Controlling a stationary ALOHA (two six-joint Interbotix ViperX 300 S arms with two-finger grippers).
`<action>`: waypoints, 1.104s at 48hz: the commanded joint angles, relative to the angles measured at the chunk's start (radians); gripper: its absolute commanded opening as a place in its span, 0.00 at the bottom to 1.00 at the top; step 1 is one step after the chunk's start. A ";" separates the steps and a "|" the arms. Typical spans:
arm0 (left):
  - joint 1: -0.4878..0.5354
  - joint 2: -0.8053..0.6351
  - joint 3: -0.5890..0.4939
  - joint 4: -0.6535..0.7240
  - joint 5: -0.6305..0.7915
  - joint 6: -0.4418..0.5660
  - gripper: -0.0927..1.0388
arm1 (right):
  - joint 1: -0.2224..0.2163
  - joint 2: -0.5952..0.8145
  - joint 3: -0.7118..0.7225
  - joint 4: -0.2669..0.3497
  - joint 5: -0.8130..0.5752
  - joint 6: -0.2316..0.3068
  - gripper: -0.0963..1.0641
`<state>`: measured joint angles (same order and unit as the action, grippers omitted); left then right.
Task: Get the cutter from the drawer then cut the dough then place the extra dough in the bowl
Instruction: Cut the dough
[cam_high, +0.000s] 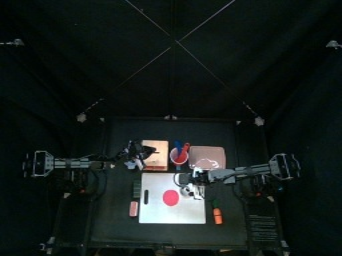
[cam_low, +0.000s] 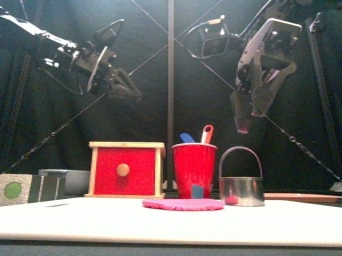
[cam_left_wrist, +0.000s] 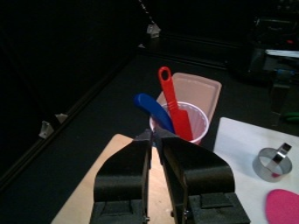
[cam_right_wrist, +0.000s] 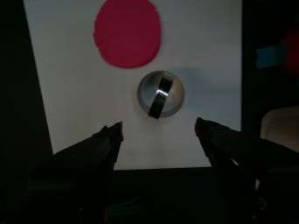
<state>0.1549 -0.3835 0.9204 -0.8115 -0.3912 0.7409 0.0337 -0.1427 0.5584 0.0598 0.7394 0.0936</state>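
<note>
Closest to the front camera lies a flat pink disc of dough (cam_low: 183, 204) on a white cutting board (cam_low: 80, 225), whose near edge shows at the bottom of that view. A round metal cutter with a wire handle (cam_low: 242, 188) stands upright on the board just beside the dough, directly below the right gripper (cam_right_wrist: 158, 140). That gripper hangs above it and apart from it, its jaws spread wide and holding nothing. The right arm reaches in past the board's edge and points steeply down.

The left gripper (cam_left_wrist: 156, 144) has its jaws drawn together to a thin slit, empty. It is tilted over the top of a pale wooden box with a red drawer front (cam_low: 127, 170); its own jaws hide most of the box's top. Just ahead of its tips stands a red cup (cam_left_wrist: 191, 125) holding a blue toy knife (cam_left_wrist: 149, 107) and a red toy knife (cam_left_wrist: 170, 94), and beyond the cup lies a flat pink tray (cam_left_wrist: 201, 87).

A small red thing (cam_high: 132, 208) and a small orange thing (cam_high: 217, 213) lie near the board's two ends, too small to make out.
</note>
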 joint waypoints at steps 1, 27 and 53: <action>-0.018 -0.020 -0.002 -0.017 -0.037 0.002 0.57 | 0.000 0.031 -0.061 -0.023 0.060 0.060 0.92; -0.018 -0.037 0.046 -0.021 -0.049 0.002 0.57 | 0.060 0.112 -0.055 -0.183 -0.057 0.423 0.92; -0.014 -0.037 0.074 -0.038 -0.049 0.000 0.57 | 0.060 0.173 -0.057 -0.207 -0.057 0.440 0.80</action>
<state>0.1396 -0.4157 1.0078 -0.8468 -0.4341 0.7409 0.0951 0.0445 0.5123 -0.1457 0.6857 0.5323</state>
